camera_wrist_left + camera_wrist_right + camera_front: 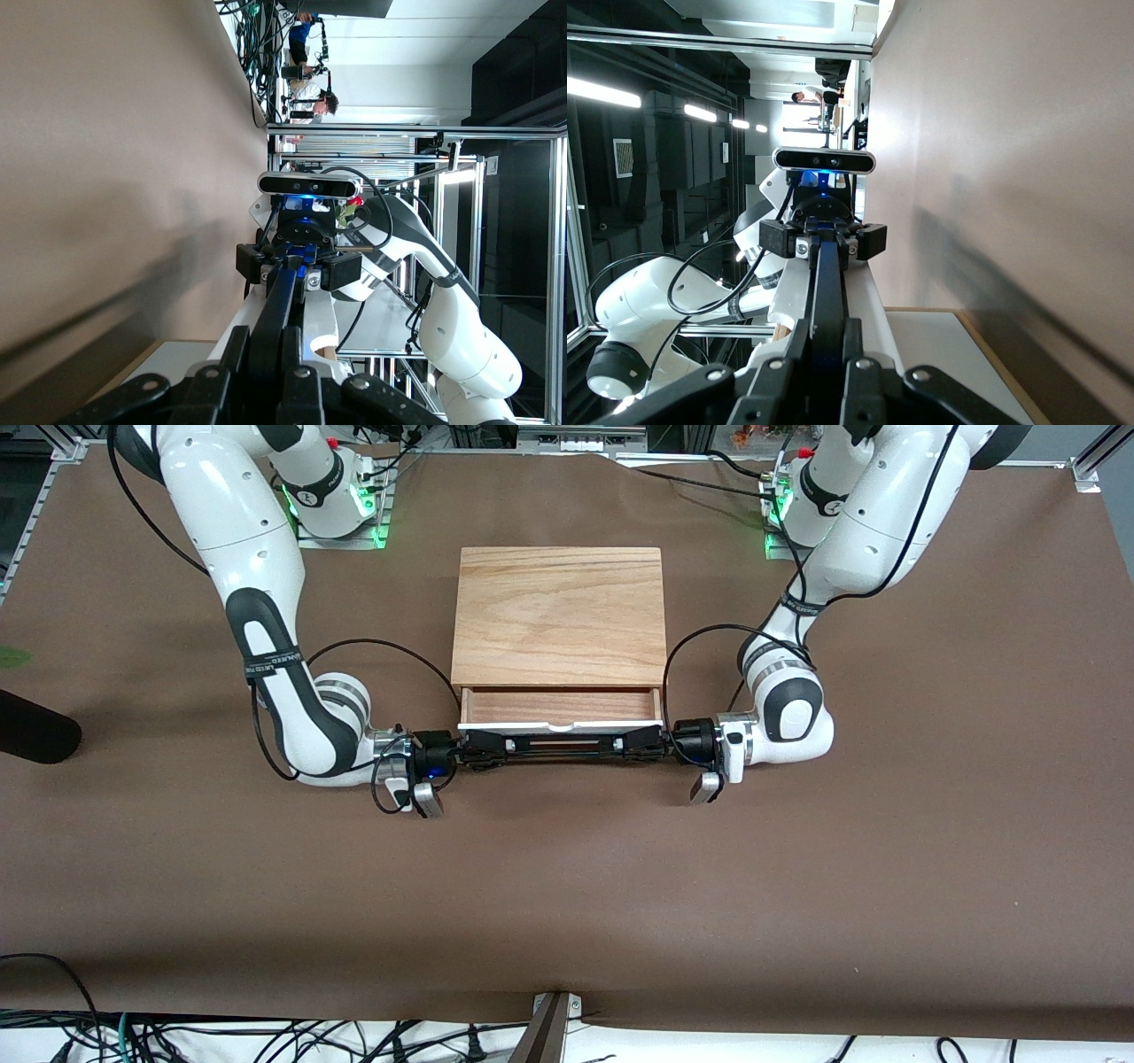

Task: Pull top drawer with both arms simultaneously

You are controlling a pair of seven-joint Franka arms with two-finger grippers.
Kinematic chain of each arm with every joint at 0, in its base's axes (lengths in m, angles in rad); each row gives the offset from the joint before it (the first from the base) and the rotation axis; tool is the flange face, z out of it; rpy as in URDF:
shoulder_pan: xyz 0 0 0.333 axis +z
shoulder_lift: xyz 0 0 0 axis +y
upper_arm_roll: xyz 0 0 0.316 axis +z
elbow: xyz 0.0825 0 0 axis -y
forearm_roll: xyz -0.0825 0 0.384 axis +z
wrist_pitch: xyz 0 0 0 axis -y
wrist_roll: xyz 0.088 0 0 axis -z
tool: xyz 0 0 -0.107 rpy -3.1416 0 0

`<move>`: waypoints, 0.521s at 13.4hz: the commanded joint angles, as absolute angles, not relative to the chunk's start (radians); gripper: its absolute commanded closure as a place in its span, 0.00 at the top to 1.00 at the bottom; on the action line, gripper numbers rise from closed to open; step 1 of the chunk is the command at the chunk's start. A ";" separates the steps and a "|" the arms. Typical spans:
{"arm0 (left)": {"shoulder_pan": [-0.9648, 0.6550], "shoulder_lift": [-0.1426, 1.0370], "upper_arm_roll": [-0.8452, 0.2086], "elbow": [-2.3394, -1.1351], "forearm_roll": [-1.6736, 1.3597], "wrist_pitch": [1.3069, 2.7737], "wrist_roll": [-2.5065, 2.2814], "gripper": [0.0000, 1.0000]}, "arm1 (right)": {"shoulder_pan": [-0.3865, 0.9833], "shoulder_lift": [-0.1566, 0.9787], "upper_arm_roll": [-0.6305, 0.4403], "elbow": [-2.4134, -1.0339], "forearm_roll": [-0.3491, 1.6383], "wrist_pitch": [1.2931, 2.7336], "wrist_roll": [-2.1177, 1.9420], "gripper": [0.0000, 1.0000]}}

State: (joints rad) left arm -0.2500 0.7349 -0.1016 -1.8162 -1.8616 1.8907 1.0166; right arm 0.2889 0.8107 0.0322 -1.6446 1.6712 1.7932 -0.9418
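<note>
Our fingers are closed on the handle [560, 745] at both ends: the left gripper [640, 745] pinches the bar at the left arm's end, the right gripper [483, 748] at the right arm's end, and each wrist view looks straight down the bar to the other gripper clamped on it. The drawer [560, 708] sits at the front of the cabinet [558, 615], mid-table, and is already open a little.

To pull well, we judge that both arms should draw toward the front camera at one matched pace, keeping the bar parallel to the cabinet front. If one arm leads, the drawer may skew and bind in its slides. We should keep the grip firm and the pull level, without lifting or pressing down.

The drawer is shallow and wide, with a white front panel, a thin black bar handle, and a reddish-brown wood floor showing in the open strip.
</note>
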 commanded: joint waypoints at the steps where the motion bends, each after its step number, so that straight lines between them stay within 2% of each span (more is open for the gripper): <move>1: -0.241 0.741 -0.052 -1.802 -1.810 1.894 0.925 0.00 | 0.227 0.824 0.032 -1.528 1.752 1.799 -0.853 0.00; 7: -0.241 0.764 -0.038 -1.756 -1.779 1.894 0.881 0.00 | 0.221 0.850 0.032 -1.488 1.752 1.799 -0.822 0.00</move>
State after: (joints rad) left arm -0.2531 0.7621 -0.0882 -1.7619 -1.8310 1.8866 0.9635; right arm 0.2848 0.8435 0.0322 -1.5937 1.6711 1.7899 -0.9164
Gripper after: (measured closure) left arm 0.811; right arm 0.819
